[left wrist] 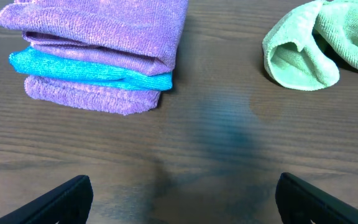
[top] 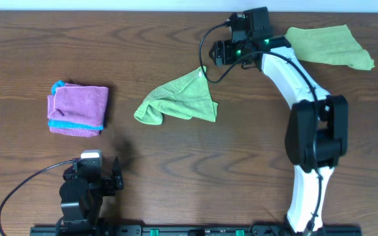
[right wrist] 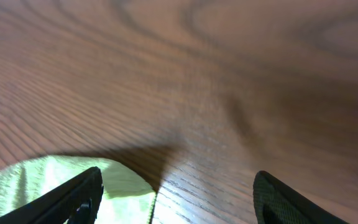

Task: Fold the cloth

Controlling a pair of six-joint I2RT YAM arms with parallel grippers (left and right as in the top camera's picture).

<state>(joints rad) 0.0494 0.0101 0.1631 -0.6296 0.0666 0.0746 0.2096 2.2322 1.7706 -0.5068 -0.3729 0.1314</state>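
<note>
1. At the middle of the table (top: 176,174), the cloth (top: 177,99) is lying crumpled. One corner is pointing toward the right gripper (top: 212,59), whose jaws are standing wide apart with nothing clamped between them.
2. In the right wrist view, only the cloth's edge is showing beside one finger. Closing from here, the jaws are risking a pinch of bare table or a thin fringe that slips free on the lift.
3. The cloth's lower-left end is bunching into a rolled lump. A grab that is catching two layers together is likely giving a lopsided fold.
4. The left gripper (left wrist: 183,182) is hanging wide and empty near the front edge, well apart from the cloth. If one corner alone is pulled, the cloth will likely drag rather than spread.
5. The duller green cloth (top: 327,44) is lying just behind the right arm, so a careless swing is risking a snag. The pink folded cloth (top: 77,108) is sitting safely clear.
</note>
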